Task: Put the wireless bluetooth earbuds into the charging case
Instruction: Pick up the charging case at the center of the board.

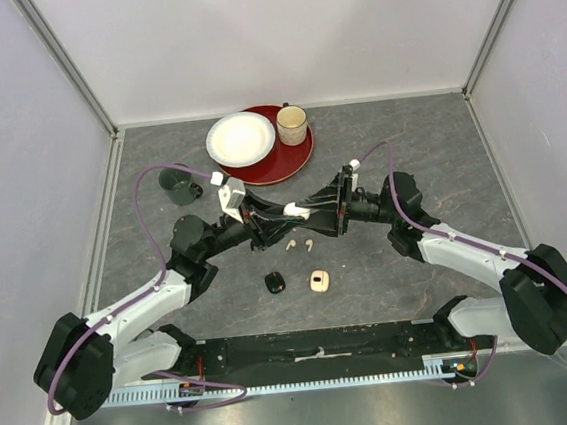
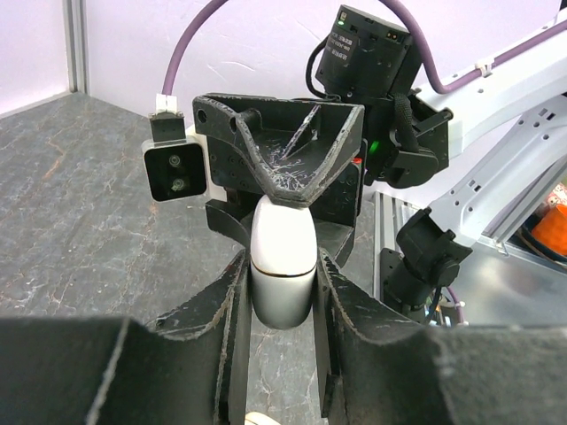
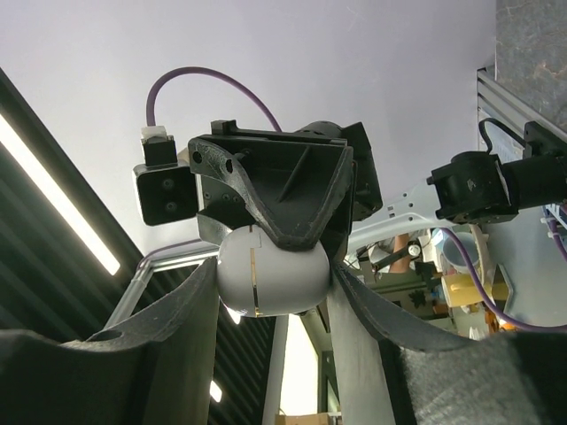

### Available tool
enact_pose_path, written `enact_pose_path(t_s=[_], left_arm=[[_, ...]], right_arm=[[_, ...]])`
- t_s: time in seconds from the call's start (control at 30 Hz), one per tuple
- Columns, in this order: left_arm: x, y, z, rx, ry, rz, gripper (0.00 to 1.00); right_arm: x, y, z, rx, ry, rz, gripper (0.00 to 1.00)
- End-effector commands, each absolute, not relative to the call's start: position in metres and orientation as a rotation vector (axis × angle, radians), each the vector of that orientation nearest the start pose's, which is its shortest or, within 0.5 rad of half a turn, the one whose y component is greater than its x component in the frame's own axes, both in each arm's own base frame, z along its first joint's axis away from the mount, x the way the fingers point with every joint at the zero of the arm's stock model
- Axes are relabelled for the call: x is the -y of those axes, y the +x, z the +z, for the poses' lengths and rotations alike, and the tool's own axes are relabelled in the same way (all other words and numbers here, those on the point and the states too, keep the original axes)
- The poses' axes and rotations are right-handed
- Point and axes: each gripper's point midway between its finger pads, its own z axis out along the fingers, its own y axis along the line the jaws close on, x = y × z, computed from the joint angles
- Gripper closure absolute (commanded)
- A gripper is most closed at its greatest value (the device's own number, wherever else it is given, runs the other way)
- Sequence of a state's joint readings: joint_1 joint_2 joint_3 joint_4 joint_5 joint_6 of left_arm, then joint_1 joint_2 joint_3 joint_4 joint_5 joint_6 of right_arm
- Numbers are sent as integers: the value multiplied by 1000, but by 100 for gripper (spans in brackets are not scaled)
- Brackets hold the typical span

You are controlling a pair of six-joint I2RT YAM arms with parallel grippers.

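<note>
L end effector [image 2: 282, 285], R end effector [image 3: 273, 280] tight on white case [image 2: 283, 235]; black case [image 1: 275, 283] only top cam

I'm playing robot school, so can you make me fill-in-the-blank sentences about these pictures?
The left gripper and right gripper both clamp one ___ pebble-shaped plastic case.
The beige cup stands on the round ___ tray.
___ tiny pale stemmed earbuds lie on the grey table.
Missing words: white, red, two.
</note>
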State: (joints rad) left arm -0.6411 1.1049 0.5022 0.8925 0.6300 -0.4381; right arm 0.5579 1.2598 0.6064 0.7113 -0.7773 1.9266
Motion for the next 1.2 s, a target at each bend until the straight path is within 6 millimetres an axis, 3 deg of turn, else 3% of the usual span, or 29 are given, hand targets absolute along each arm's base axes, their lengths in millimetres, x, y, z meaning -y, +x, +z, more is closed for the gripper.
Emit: enact_pose_path(t_s=[0.0,0.07,0.17,0.27,0.4,0.47,0.57,0.67,0.83,0.93,1.03,1.07,1.13,1.17], left_arm=[[309,198,302,-1210,742,-1345,98],[310,197,301,-1218,744,-1350,98],[311,196,300,-1217,751,-1348,98],[311,194,299,-1207,762,-1343,98],[311,191,301,-1197,773,-1345,98],[311,192,299,-1203,770,-1343,98],[311,191,299,-1206,777,-1348,98],[312,189,299,-1208,782,-1355,97],[312,191,301,-1210,767,-1353,88],[311,192,303,-1195,763,-1347,97],[310,192,302,-1183,760,-1335,98],[309,192,305,-1168,750,-1328,98],[305,189,305,-1144,753,-1307,98],[302,188,309,-1110,743,-1294,98]], right_arm=[[-308,202,300,-2085,533,2359,94],[-308,203,300,-2081,531,2359,92],[-308,202,299,-2074,516,2365,76],[-307,202,305,-2034,482,2379,72],[-308,203,304,-2037,481,2371,50],[-308,203,302,-2046,481,2359,46],[-308,203,303,-2049,480,2350,52],[-309,204,304,-2056,481,2347,69],[-309,204,306,-2047,484,2356,80],[-308,204,306,-2048,486,2360,81],[-309,204,308,-2032,434,2333,62],[-309,204,304,-2065,444,2303,50],[-312,207,295,-2126,399,2188,39],[-312,208,295,-2124,369,2144,25]])
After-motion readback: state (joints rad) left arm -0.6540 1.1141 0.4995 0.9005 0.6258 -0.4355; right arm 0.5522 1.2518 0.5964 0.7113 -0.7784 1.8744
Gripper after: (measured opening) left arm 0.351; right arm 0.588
